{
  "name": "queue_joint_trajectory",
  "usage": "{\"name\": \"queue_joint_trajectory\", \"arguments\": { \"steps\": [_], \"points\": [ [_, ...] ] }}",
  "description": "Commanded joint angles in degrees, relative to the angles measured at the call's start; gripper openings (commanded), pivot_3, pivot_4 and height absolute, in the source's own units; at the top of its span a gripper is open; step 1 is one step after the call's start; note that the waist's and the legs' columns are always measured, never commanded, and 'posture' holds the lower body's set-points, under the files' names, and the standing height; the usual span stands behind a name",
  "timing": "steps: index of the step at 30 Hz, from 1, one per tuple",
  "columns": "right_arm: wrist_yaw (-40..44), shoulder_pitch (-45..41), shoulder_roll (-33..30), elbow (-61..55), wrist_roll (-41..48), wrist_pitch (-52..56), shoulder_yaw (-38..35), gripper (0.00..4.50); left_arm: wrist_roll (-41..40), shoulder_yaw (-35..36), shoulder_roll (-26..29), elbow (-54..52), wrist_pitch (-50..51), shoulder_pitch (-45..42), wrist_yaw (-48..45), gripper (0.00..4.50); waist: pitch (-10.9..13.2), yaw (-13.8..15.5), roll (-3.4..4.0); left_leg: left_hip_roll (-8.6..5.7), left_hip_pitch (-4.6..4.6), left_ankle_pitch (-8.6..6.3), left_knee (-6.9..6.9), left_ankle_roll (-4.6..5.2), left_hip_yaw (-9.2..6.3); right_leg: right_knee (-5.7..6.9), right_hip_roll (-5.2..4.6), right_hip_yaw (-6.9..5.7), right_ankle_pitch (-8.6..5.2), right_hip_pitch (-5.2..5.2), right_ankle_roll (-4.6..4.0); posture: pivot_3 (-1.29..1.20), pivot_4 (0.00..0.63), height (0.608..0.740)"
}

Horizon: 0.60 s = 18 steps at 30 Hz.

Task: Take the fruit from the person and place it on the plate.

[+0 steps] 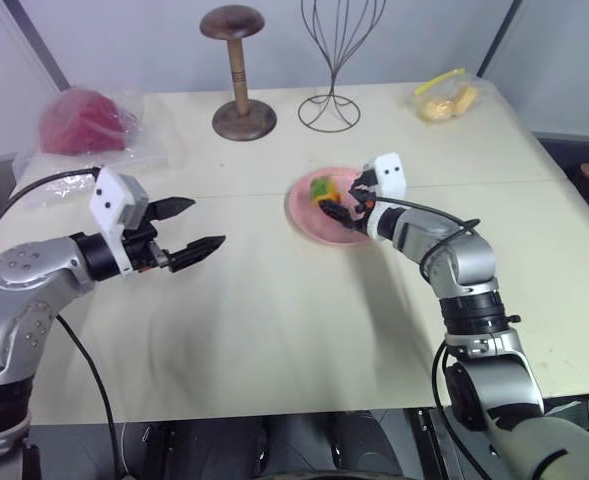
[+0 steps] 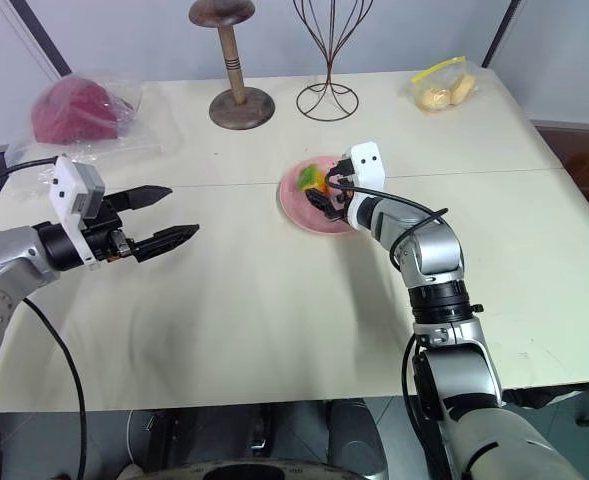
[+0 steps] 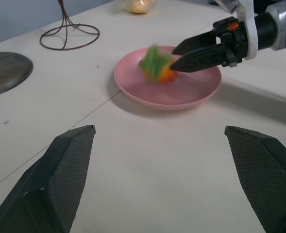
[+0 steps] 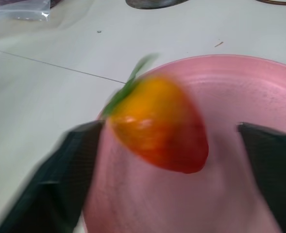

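The fruit [image 4: 157, 126], orange-red with a green top, is blurred just over the pink plate [image 3: 181, 97] at mid-table. My right gripper [image 1: 336, 205] reaches low over the plate from the right. Its fingers are open on either side of the fruit; one fingertip [image 4: 79, 155] is close against it and the other stands well off. My left gripper [image 1: 206, 224] hovers open and empty above the table, left of the plate and pointing toward it. The person is out of view.
A brown wooden stand [image 1: 240, 90] and a wire stand [image 1: 331, 60] rise behind the plate. A clear bag of pale yellow pieces [image 1: 444, 100] lies at the back right. A dark-red lump in clear plastic [image 1: 79, 122] lies at the back left.
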Motion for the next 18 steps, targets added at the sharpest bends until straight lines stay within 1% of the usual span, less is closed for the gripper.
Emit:
{"name": "queue_joint_trajectory", "arguments": {
  "steps": [1, 3, 6, 8, 11, 13, 16, 18],
  "points": [
    [0.4, -1.0, -0.6, -2.8, -0.8, -0.6, -0.3, 4.45, -0.8, 1.9, -0.1, -1.4, -0.3, -0.8, 0.6, 4.5, 0.0, 0.0, 0.0, 0.0, 0.0, 0.0, 0.0, 0.0, 0.0, 0.0, 0.0, 0.0, 0.0, 0.0, 0.0, 0.0, 0.15, 0.74],
    [0.8, -1.4, -1.8, -3.4, -1.5, -0.6, -0.5, 4.45, -0.8, 2.0, -0.8, -1.0, -0.9, -1.3, 1.4, 4.5, 0.0, 0.0, 0.0, 0.0, 0.0, 0.0, 0.0, 0.0, 0.0, 0.0, 0.0, 0.0, 0.0, 0.0, 0.0, 0.0, 0.15, 0.74],
    [1.4, -3.2, -5.6, -3.8, -1.3, -1.4, -3.8, 4.45, 0.3, 3.6, -3.7, 1.2, -3.5, -2.9, 4.7, 4.5, 0.0, 0.3, -0.01, -0.03, 0.0, 0.0, 0.02, 0.0, -0.01, 0.0, -0.03, -0.01, 0.0, 0.02, 0.0, 0.0, 0.15, 0.74],
    [1.6, -3.5, -8.1, -2.7, -1.8, -3.0, -5.3, 4.45, 1.5, 4.3, -4.5, 2.4, -4.7, -3.0, 5.8, 4.5, 0.0, 0.2, -0.01, -0.03, 0.0, 0.0, 0.03, 0.0, 0.0, -0.01, -0.03, -0.01, 0.0, 0.03, 0.0, 0.0, 0.15, 0.74],
    [2.1, -2.0, -13.4, 1.5, -3.2, -8.5, -9.6, 4.45, 5.5, 5.8, -6.4, 6.0, -10.2, -2.6, 8.4, 4.5, 0.0, 0.2, -0.01, -0.02, 0.0, 0.0, -0.02, 0.0, 0.0, -0.02, -0.02, -0.01, 0.0, 0.0, 0.0, 0.0, 0.15, 0.74],
    [2.0, -0.8, -15.4, 3.6, -3.8, -11.6, -11.3, 4.45, 7.3, 6.6, -7.7, 8.5, -13.1, -2.4, 9.6, 4.5, 0.0, 0.3, -0.03, -0.03, 0.0, 0.0, -0.01, 0.0, 0.01, -0.05, -0.02, -0.01, 0.0, 0.04, 0.0, 0.0, 0.15, 0.74],
    [1.9, 0.9, -16.8, 6.1, -4.6, -16.1, -13.4, 4.45, 9.4, 7.1, -8.8, 11.6, -15.9, -2.1, 10.8, 4.5, 0.0, 0.1, -0.03, -0.02, 0.0, 0.0, -0.01, 0.01, 0.02, -0.05, -0.01, -0.02, 0.0, 0.06, 0.0, 0.0, 0.15, 0.74],
    [1.2, 2.8, -16.6, 7.0, -4.7, -21.7, -15.8, 4.45, 10.5, 7.5, -10.2, 12.8, -17.9, -1.5, 12.2, 4.5, 0.0, 0.0, -0.03, 0.0, 0.0, 0.0, -0.01, 0.01, 0.03, -0.04, -0.01, -0.01, 0.0, 0.05, 0.0, 0.0, 0.15, 0.74]
  ]
}}
